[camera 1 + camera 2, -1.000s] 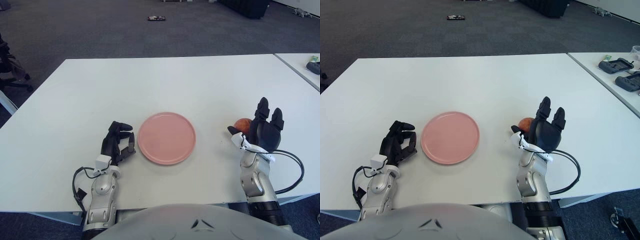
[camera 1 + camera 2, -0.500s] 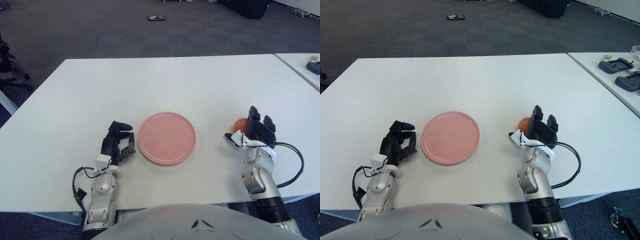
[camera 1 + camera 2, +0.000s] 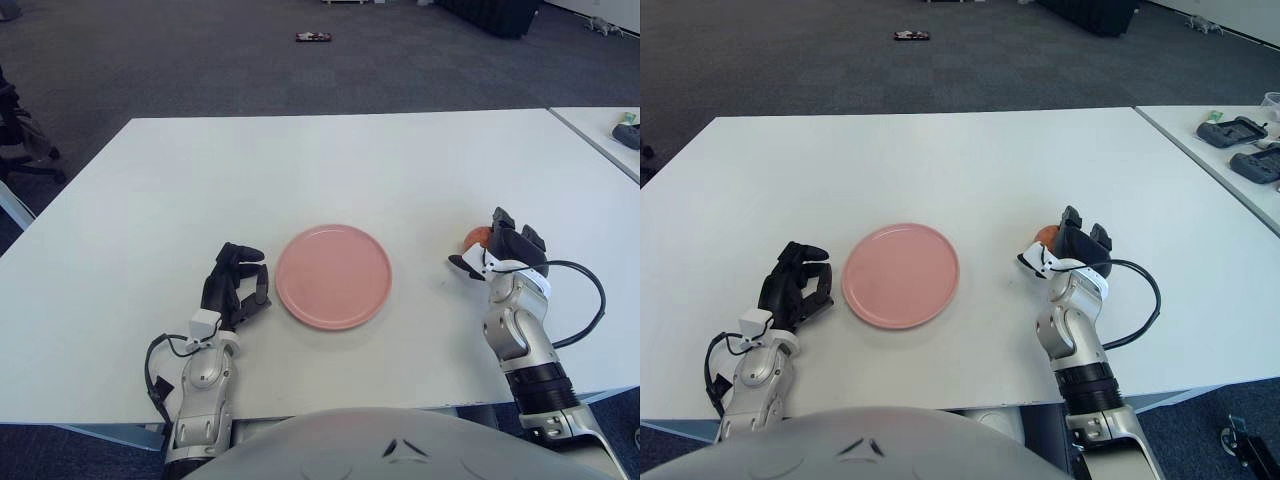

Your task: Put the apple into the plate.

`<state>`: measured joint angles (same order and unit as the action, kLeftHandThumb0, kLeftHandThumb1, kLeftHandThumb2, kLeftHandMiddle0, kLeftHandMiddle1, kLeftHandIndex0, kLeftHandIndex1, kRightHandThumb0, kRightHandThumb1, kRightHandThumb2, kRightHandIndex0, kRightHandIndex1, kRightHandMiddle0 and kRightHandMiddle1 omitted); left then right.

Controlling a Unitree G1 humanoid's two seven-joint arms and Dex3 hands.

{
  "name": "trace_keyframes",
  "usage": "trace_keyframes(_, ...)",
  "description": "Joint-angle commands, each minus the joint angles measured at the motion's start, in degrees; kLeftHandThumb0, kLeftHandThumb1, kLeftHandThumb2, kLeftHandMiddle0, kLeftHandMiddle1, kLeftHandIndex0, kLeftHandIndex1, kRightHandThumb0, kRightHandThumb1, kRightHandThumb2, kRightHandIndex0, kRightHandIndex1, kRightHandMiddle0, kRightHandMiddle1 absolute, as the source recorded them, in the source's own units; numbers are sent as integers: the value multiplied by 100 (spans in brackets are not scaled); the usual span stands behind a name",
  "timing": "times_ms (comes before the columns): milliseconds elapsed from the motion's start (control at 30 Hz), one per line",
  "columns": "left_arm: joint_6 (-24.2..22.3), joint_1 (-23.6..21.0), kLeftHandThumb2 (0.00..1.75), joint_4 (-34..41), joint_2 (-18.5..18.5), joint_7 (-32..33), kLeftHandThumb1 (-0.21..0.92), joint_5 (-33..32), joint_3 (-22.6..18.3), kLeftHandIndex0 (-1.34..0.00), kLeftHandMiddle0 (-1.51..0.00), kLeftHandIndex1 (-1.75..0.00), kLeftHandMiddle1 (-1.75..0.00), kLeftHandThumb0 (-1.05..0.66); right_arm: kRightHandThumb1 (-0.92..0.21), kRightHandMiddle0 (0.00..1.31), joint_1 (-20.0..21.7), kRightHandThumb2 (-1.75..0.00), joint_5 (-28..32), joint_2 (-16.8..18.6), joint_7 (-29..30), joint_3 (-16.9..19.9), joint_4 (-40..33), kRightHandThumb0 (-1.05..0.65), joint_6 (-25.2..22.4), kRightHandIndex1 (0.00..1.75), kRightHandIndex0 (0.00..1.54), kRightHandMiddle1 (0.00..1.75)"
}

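Right hand [image 3: 503, 250], raised and spread a second ago, now lowered with fingers [image 3: 1072, 219] still spread by the apple [image 3: 475, 237] near the desk's [image 3: 330, 160] right edge, indicating grasp not yet underway; pink plate [image 3: 333, 276] awaits centrally; left hand [image 3: 236, 285] rests curled, empty, near the front edge.

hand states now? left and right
Left hand: curled, holding nothing, resting on the table left of the plate.
Right hand: over the apple; grasp cannot be told.
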<state>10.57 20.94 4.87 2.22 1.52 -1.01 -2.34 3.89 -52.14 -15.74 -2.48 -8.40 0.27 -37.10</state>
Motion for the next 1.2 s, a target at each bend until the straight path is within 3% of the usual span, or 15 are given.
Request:
trace_keyframes(0, -83, 85, 100, -46, -6, 32, 57, 29, -8, -41, -65, -175, -170, -41, -81, 0, -5, -42, 178, -60, -167, -92, 280, -98, -48, 0, 0, 0)
trace_keyframes(233, -117, 108, 100, -2, -6, 42, 58, 50, 3, -41, -65, -175, -170, -40, -77, 0, 17, -50, 138, -90, -242, -207, 250, -92, -178, 0, 0, 1)
trace_keyframes(467, -129, 109, 99, -9, -8, 27, 58, 16, -12, -41, -65, -175, -170, -40, -71, 0, 32, -64, 118, -162, -307, -329, 268, -86, -238, 2, 3, 22)
trace_keyframes(867, -78, 90, 101, -53, -7, 43, 56, 39, -15, -42, -65, -175, -170, -41, -75, 0, 26, -62, 51, -313, -589, -519, 177, -87, -496, 84, 0, 77)
trace_keyframes(933, -76, 86, 102, -55, -5, 42, 56, 32, -18, -42, -65, -175, -170, -41, -74, 0, 31, -62, 49, -334, -609, -544, 163, -88, -532, 106, 0, 98)
trace_keyframes(1000, -71, 83, 102, -60, -9, 34, 56, 26, -20, -42, -65, -175, -170, -41, -72, 0, 35, -65, 49, -344, -614, -563, 148, -87, -574, 117, 0, 113)
trace_keyframes(1067, -60, 80, 102, -68, -14, 28, 56, 27, -19, -42, -66, -175, -169, -41, -64, 0, 43, -76, 41, -348, -625, -576, 137, -83, -631, 133, 0, 138)
trace_keyframes(1167, -59, 79, 102, -72, -19, 25, 56, 31, -18, -43, -67, -175, -169, -41, -54, 1, 59, -90, 33, -351, -635, -596, 133, -76, -701, 152, 1, 162)
